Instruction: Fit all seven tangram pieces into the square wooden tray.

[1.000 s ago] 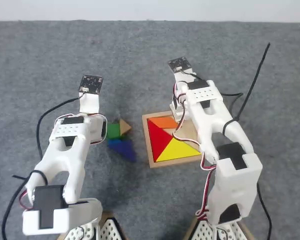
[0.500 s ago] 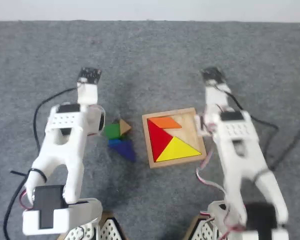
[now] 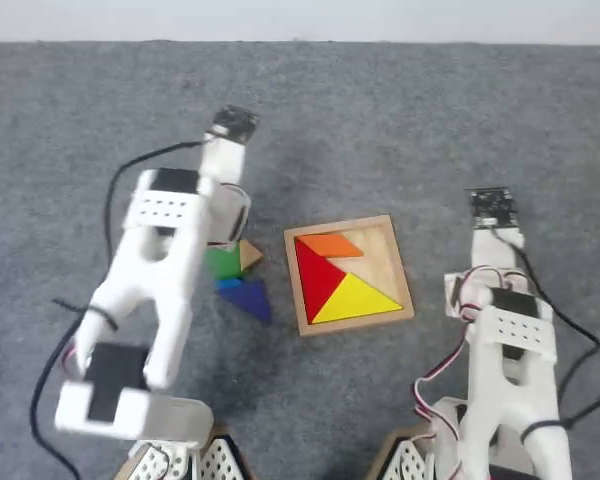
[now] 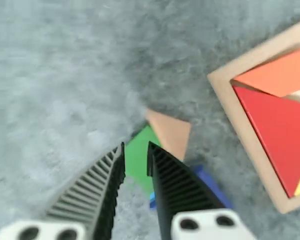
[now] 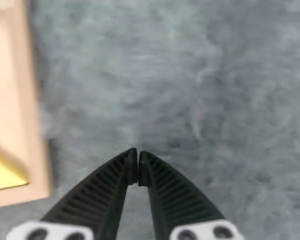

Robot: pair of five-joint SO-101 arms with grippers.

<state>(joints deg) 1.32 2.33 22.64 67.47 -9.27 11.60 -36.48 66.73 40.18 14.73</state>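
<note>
High view, left to right: the left arm hangs over four loose pieces, green (image 3: pixel 223 262), tan (image 3: pixel 250 254), light blue and dark blue (image 3: pixel 245 296), which touch in a cluster just left of the square wooden tray (image 3: pixel 350 222). The left gripper (image 4: pixel 135 146) is open only a crack and holds nothing. The green piece lies directly under its tips, with the tan triangle just beyond. The tray holds orange (image 3: pixel 330 244), red (image 3: pixel 318 278) and yellow (image 3: pixel 358 298) pieces, with bare wood at its far right. The right gripper (image 5: pixel 137 156) is pinched closed and empty on the mat right of the tray, so the left arm is clearly the nearer one.
</note>
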